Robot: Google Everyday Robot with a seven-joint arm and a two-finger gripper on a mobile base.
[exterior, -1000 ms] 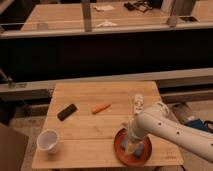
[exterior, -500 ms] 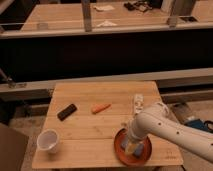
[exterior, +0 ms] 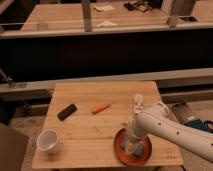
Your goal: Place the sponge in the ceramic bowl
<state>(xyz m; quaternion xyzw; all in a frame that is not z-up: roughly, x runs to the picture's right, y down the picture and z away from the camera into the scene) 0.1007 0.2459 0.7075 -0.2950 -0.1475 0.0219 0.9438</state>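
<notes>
Sponge [exterior: 134,148] shows as a small patch of pale blue and yellow inside the ceramic bowl [exterior: 119,150], right under the tip of the gripper [exterior: 131,141]. From where I stand I cannot tell whether the gripper is clamped on the sponge or has let it go; the white wrist hides that spot. The bowl, reddish-brown and shallow, sits on the wooden bench [exterior: 85,150] close to the front edge, towards the front right corner.

The gripper points straight down into the bowl, and the white arm [exterior: 167,129] runs away from it across the right edge of the bench and out of view at the lower right.

A small white object [exterior: 138,103] lies near the right edge, just behind the arm. An orange carrot [exterior: 101,108] lies near the middle of the bench, and a black block [exterior: 67,111] lies to its left, nearer the left edge, the two well apart. A white cup [exterior: 48,140] stands upright near the front left corner, far from the bowl.
</notes>
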